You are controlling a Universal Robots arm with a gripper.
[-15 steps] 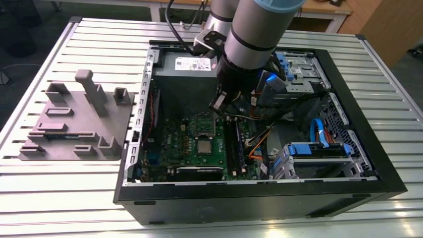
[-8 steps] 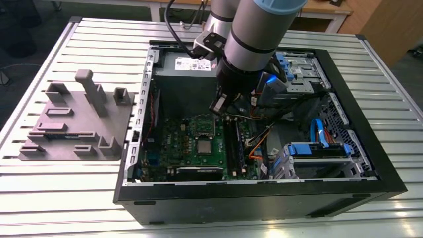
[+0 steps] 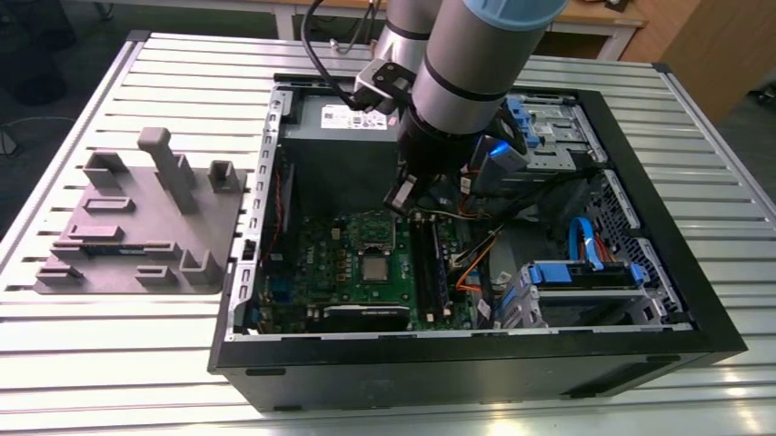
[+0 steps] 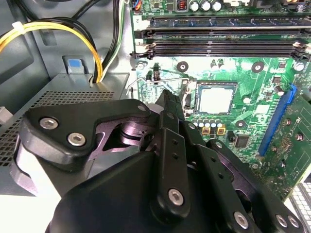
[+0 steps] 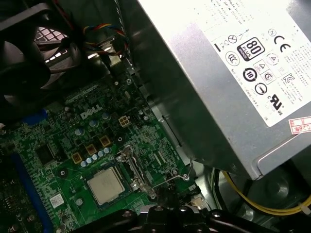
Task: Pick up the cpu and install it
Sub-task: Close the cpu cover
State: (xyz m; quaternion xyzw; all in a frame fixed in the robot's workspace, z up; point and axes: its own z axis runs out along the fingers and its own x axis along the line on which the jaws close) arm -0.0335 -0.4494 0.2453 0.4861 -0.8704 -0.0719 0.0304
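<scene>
The end effector [image 4: 167, 97] hung inside the open computer case [image 3: 485, 350], its fingers drawn narrow, tips together and nothing held between them, just beside the wire retention lever [image 5: 177, 177]. The cpu [image 4: 215, 99] lay flat in its socket on the green motherboard [image 3: 322, 263], silvery top upward, apart from the fingertips. It was judged light, stiff and smooth-topped, hence slippery, and fragile on its hidden underside. The opposite edges of its pale rim offered the safest hold, with little margin inside the socket frame. Room was tight: the power supply [image 5: 218, 87] stood close on one side, and cables and memory slots [image 4: 218, 43] crowded the others. The case rested on a slatted metal tabletop [image 3: 145, 363] beside a grey fixture block [image 3: 134, 227].
</scene>
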